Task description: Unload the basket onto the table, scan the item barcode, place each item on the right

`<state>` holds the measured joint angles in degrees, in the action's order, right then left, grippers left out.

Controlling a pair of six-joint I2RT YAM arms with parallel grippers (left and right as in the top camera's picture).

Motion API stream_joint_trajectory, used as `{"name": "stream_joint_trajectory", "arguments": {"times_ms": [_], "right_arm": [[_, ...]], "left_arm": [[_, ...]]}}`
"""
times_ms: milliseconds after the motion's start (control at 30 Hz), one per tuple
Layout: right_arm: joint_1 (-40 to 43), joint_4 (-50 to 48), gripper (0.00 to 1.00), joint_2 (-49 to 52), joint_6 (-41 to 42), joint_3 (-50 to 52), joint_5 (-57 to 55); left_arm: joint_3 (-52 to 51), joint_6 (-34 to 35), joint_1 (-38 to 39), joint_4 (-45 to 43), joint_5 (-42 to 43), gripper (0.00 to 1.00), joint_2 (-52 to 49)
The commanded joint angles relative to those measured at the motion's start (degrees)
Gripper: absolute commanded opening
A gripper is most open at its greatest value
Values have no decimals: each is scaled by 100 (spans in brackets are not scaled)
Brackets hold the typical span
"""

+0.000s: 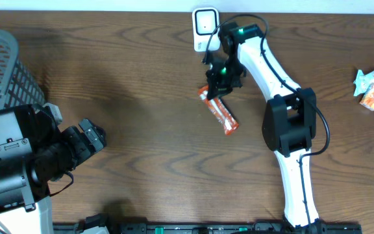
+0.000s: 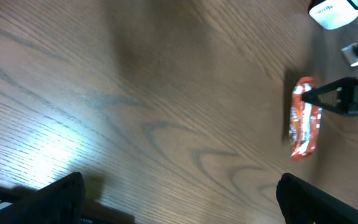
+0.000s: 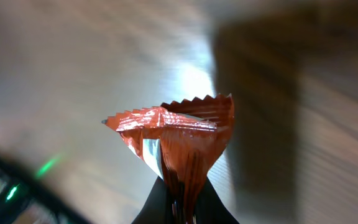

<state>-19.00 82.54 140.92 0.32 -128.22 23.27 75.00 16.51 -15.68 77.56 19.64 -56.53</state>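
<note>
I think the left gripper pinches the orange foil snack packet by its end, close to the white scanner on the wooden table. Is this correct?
Not quite: it is the right gripper that pinches the orange foil snack packet by its end, close to the white scanner. The left gripper stands open and empty, apart from it. The overhead view shows this.

No legible text anywhere

- white scanner (image 1: 204,26): grey lettering on its casing in the left wrist view (image 2: 334,12), too blurred to read
- orange wrapper (image 1: 219,112), just below the scanner: white and pale patches of print along its face, no letters resolvable; the right wrist view shows its crimped end (image 3: 179,134) close up, plain orange and silver
- small packets (image 1: 373,88), far to the right of the scanner: coloured graphics, too small to read
</note>
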Motion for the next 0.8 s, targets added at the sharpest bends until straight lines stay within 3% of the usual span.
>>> {"name": "stream_joint_trajectory", "arguments": {"times_ms": [0, 133, 233, 400, 567, 700, 767], "right_arm": [[-81, 262, 1, -131, 1508, -754, -1954], [-278, 901, 1, -186, 2813, -1569, -4371], [-538, 1279, 1, -184, 3576, -1624, -6122], [-892, 1139, 1, -177, 4321, -586, -7250], [-1252, 278, 2, -177, 4450, 767, -7368], [-1585, 142, 16, -177, 4505, 942, -7112], [-1738, 140, 40, -181, 4494, 887, -7075]], "left_arm": [[24, 9, 2, 0, 70, 98, 4], [24, 9, 2, 0, 68, 98, 4], [24, 9, 2, 0, 68, 98, 4], [24, 9, 2, 0, 70, 98, 4], [24, 9, 2, 0, 70, 98, 4], [24, 9, 2, 0, 68, 98, 4], [24, 9, 2, 0, 70, 98, 4]]}}
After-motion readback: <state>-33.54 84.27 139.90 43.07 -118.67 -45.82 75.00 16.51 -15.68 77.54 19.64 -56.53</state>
